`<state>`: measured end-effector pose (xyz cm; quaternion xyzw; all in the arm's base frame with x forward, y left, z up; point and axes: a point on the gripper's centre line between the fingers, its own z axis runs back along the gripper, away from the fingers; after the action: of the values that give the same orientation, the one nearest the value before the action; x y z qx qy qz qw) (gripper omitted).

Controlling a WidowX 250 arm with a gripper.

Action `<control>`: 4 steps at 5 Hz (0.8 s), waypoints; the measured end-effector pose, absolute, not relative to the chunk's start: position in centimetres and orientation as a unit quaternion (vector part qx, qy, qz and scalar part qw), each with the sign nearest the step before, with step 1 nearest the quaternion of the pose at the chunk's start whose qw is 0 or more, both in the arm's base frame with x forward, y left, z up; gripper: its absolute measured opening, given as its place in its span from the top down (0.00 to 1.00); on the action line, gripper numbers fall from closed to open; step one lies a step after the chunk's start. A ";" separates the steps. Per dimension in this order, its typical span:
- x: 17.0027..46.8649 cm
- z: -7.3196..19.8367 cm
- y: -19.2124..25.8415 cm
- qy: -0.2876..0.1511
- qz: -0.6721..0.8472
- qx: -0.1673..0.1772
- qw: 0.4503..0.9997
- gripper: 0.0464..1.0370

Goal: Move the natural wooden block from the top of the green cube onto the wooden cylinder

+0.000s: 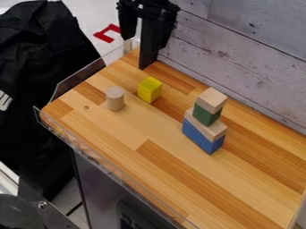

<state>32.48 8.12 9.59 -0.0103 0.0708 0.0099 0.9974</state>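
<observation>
The pincer (146, 42) is open, holding nothing, up at 12 o'clock. From it, the yellow block (150, 89) is at 6 o'clock, the round block (115, 99) at 7, the tower (206, 125) at 5, all on the table (125, 138).

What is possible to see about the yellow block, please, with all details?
The yellow block is a small, box-shaped piece with flat faces and straight edges, apparently painted wood. It looks whole and sits flat on the wooden tabletop, one corner edge turned toward the camera. The pale cylinder stands nearby, apart from it; only the tabletop appears to touch the block.
</observation>
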 end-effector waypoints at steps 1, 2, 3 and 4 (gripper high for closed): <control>32.2 8.3 7.9 0.091 0.010 -0.017 0.996 0.04; 31.4 7.6 6.6 0.102 -0.002 -0.027 0.994 0.04; 31.5 8.1 4.8 0.096 -0.023 -0.030 0.995 0.04; 31.3 8.6 3.1 0.092 -0.044 -0.023 0.995 0.04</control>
<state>31.28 3.13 8.64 -0.0233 0.0917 -0.0438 0.9946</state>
